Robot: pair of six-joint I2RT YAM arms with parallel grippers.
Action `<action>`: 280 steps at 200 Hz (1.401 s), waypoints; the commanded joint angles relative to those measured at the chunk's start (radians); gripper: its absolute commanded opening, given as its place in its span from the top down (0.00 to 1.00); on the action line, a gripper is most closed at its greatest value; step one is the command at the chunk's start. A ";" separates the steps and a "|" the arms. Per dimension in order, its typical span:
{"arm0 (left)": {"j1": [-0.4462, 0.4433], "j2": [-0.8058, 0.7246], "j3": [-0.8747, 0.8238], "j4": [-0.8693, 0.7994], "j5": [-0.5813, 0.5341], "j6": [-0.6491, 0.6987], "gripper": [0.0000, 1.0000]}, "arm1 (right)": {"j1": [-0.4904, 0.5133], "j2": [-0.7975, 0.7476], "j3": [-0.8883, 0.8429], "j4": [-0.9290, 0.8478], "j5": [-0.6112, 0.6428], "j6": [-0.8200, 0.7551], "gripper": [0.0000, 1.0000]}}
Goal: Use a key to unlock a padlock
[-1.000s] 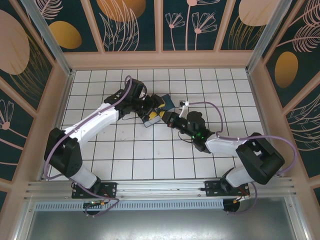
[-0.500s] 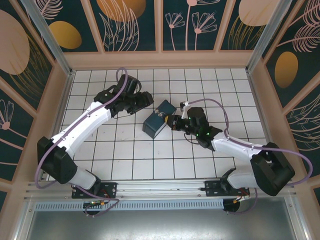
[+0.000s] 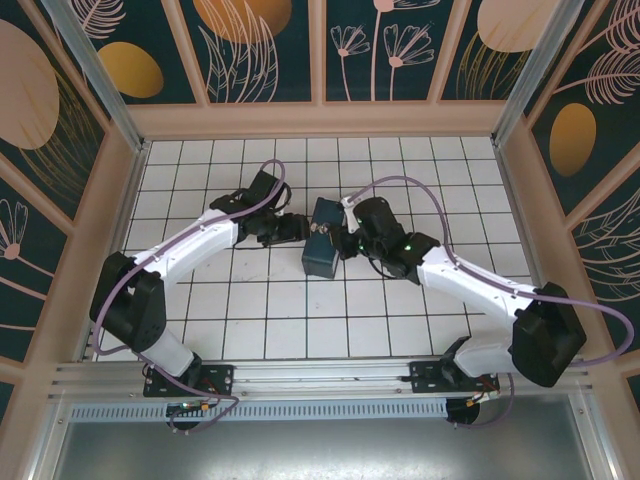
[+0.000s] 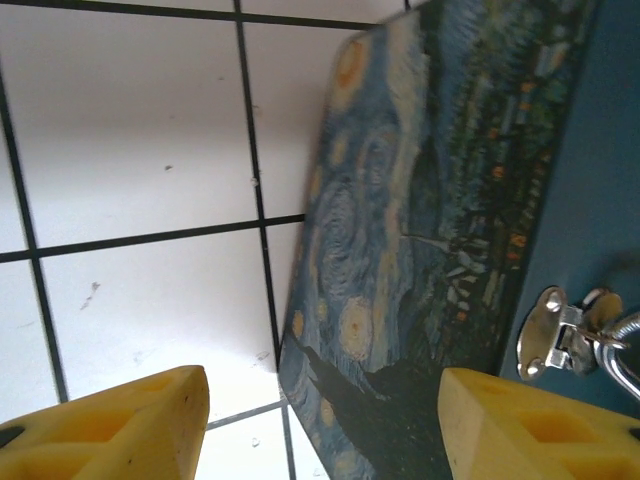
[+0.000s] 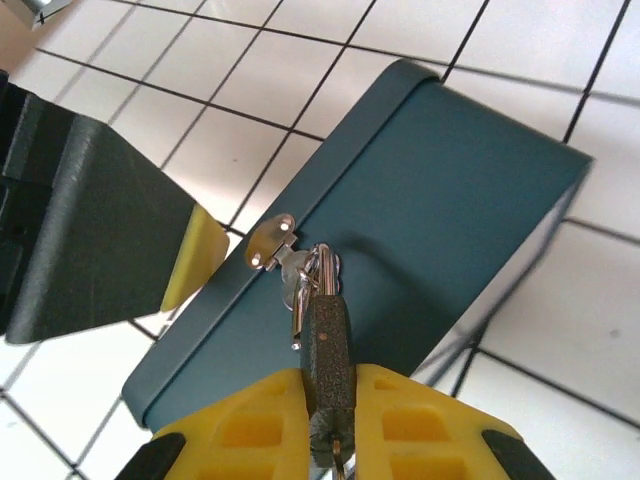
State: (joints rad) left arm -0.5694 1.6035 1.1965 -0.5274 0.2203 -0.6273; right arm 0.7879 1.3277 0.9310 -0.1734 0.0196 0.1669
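Tagging the Starry Night tin (image 3: 320, 262) near the middle of the white gridded table (image 3: 250, 320), a little toward 12 o'clock from centre. Marking the left gripper (image 3: 292, 229) at the tin's 9 o'clock and the right gripper (image 3: 338, 243) at its 2 o'clock, both close in on it in the top view.

Logging the right gripper as clamped on the padlock (image 5: 328, 365): dark speckled body squeezed between the two yellow pads (image 5: 250, 420), pointing to 12 o'clock in the right wrist view. Noting the thin metal shackle (image 5: 300, 300) looped through the small silver hasp (image 5: 272, 243) on the tin's long teal edge (so padlock attached to the tin; locked or not, cannot tell).

Logging the left gripper as apart: yellow fingertips (image 4: 120, 430) wide at 7 and 5 o'clock of the left wrist view, with the tin's painted swirl face rising between them toward 1 o'clock. Putting the 5 o'clock fingertip in front of the tin's teal side, just under the hasp, and the 7 o'clock one over bare tile, clear of the tin. Catching one left finger (image 5: 100, 230) at 9 o'clock of the right wrist view too, yellow pad just beside the tin's edge near the hasp; touching or not, cannot tell.
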 commanded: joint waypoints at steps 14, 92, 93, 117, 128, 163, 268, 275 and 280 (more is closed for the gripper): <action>-0.007 -0.001 -0.056 0.108 0.034 0.016 0.37 | 0.060 0.054 0.133 -0.137 0.171 -0.266 0.94; -0.007 0.069 0.014 0.133 0.027 0.026 0.38 | 0.111 0.137 0.177 -0.267 0.442 -0.521 0.95; -0.007 0.070 0.014 0.133 0.027 0.026 0.38 | 0.111 0.139 0.178 -0.269 0.444 -0.524 0.95; -0.007 0.095 0.030 0.135 0.025 0.028 0.38 | 0.143 0.131 0.124 -0.256 0.482 -0.686 0.96; -0.007 0.099 0.034 0.136 0.024 0.024 0.38 | 0.148 0.121 0.102 -0.226 0.527 -0.734 0.96; -0.006 0.100 0.041 0.168 0.057 0.004 0.38 | 0.178 0.097 0.069 -0.174 0.576 -0.829 0.98; -0.010 0.155 -0.019 0.256 0.179 -0.046 0.43 | 0.229 0.004 -0.386 0.571 0.687 -1.221 1.00; -0.010 0.161 -0.012 0.254 0.182 -0.041 0.43 | 0.221 0.006 -0.399 0.602 0.661 -1.238 1.00; -0.010 0.165 -0.010 0.253 0.184 -0.039 0.43 | 0.217 0.006 -0.398 0.595 0.635 -1.234 1.00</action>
State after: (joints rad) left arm -0.5682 1.7233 1.1774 -0.2760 0.3698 -0.6769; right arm 1.0138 1.3205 0.5945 0.2756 0.7574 -0.9283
